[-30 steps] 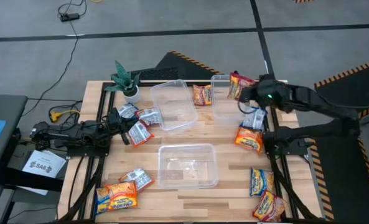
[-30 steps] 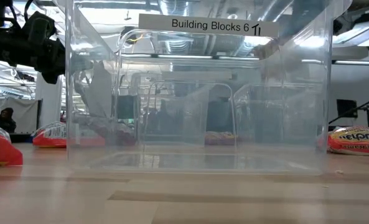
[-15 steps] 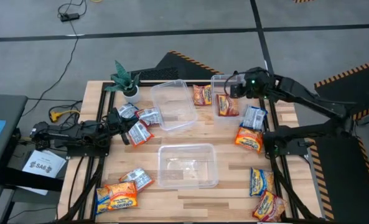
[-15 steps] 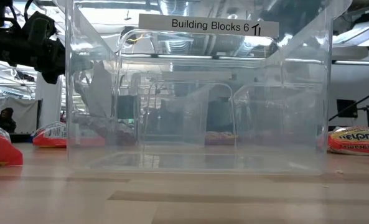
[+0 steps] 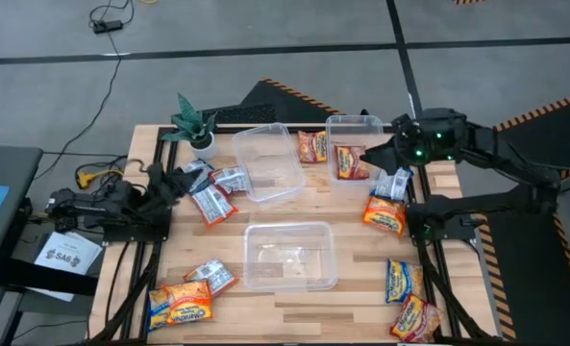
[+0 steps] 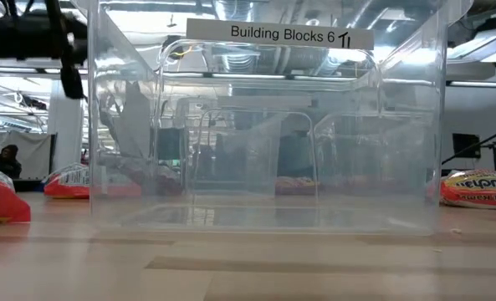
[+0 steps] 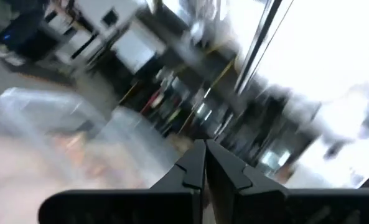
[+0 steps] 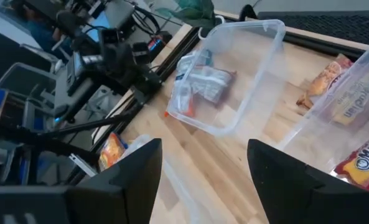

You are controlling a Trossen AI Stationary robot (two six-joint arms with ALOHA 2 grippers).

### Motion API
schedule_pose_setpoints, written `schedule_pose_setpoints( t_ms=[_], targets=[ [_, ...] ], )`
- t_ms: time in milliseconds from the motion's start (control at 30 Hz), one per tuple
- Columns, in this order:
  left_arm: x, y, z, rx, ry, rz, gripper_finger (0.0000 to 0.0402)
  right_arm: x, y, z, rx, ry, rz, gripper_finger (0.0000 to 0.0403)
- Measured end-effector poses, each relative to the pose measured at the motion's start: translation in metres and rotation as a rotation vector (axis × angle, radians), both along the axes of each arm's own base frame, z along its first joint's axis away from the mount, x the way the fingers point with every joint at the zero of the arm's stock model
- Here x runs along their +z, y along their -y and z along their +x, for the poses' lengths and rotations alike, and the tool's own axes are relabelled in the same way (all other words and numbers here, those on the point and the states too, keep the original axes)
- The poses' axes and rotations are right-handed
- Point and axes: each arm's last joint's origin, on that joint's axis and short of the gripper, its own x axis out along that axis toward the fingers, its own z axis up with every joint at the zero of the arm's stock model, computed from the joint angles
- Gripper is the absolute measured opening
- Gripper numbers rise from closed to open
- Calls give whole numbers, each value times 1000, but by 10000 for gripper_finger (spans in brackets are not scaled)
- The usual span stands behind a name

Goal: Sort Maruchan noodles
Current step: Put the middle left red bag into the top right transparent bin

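The Maruchan noodles lie scattered as flat packets. A red-orange packet (image 5: 350,163) lies flat inside the far right clear tub (image 5: 357,119). My right gripper (image 5: 371,155) stands open just right of that tub, with nothing between its fingers (image 8: 203,180). Blue-white packets (image 5: 210,202) lie on the table at the left, beside my left gripper (image 5: 179,178). It is shut and holds nothing (image 7: 204,158). An orange packet (image 5: 311,146) lies between the two far tubs.
A second clear tub (image 5: 270,161) stands at the far middle and a third (image 5: 289,227) near the front middle. More packets lie at the near left (image 5: 181,303) and along the right edge (image 5: 385,213), (image 5: 403,281). A potted plant (image 5: 196,125) stands far left.
My right gripper has opened and let go of the red-orange packet, which has dropped flat into the far right tub. The gripper has then drawn back toward the table's right edge. My left gripper has risen and tipped upward, still shut.
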Motion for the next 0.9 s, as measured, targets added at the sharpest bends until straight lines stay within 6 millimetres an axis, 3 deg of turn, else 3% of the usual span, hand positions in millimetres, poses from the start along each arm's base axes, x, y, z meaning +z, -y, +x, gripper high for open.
schedule_pose_setpoints(
  t_ms=[133,300,433,600,900],
  targets=[
    [30,0,2,-31,-108,-13,20,0,-3,-1,-25,-4,-26,259],
    [52,-3,13,12,-610,-132,90,-1,0,2,-58,-18,-34,259],
    [45,-8,25,39,-957,-285,155,-3,2,5,-65,-31,-31,259],
    [24,-22,53,38,-1200,-365,216,-4,2,8,-65,-40,-28,260],
    [-1,-61,92,-55,-1380,-212,247,-6,3,11,-60,-53,-24,260]
  ],
)
